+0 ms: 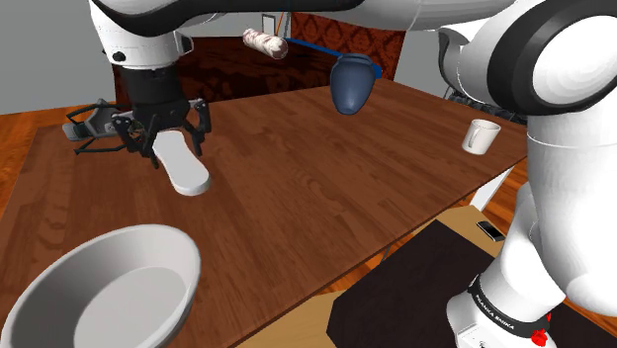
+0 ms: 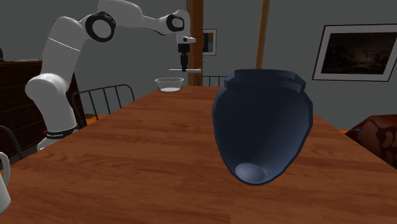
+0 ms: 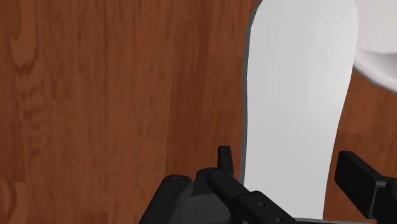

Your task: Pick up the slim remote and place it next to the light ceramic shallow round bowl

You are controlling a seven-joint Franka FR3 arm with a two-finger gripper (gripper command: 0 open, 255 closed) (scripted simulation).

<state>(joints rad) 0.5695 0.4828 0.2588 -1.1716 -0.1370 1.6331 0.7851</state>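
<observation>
**Remote gripped and off the table; next is the set-down by the bowl**

The gripper (image 1: pixel 178 146) is closed down to the width of the slim white remote (image 1: pixel 188 176) and clasps its long edges. In the second exterior view, upper centre, the remote hangs flat and above the bowl's rim, so I read it as carried rather than resting. In the wrist view there is a finger (image 3: pixel 224 159) on each side of the remote, and the bowl's rim lies just beside its far end.

The shallow white round bowl (image 1: pixel 109 297) sits lower left in the shoulder view, with the remote up and right of it, near.

How to place it well:
- Keep the move short and keep the remote level.
- Aim for bare wood just beside the rim, not over it.
- Most of the remote overhangs past the fingers, so it could pivot in the grip; go slow.
- Lower it until it lies flat, and only then open.
- Stay clear of the black wire-frame object (image 1: pixel 94 124) at left; I can't tell what it is.

The surface is a reddish-brown wooden table (image 1: pixel 316 188) with visible grain. A dark blue vase (image 1: pixel 351 87) at upper centre and a white mug (image 1: pixel 481 136) at right are both well apart from the drop zone.

The room has grey walls. In the second exterior view a framed picture (image 2: pixel 359 53) hangs upper right, a wooden post (image 2: pixel 196 38) stands behind the arm, and black chairs (image 2: pixel 105 98) are at left.
</observation>
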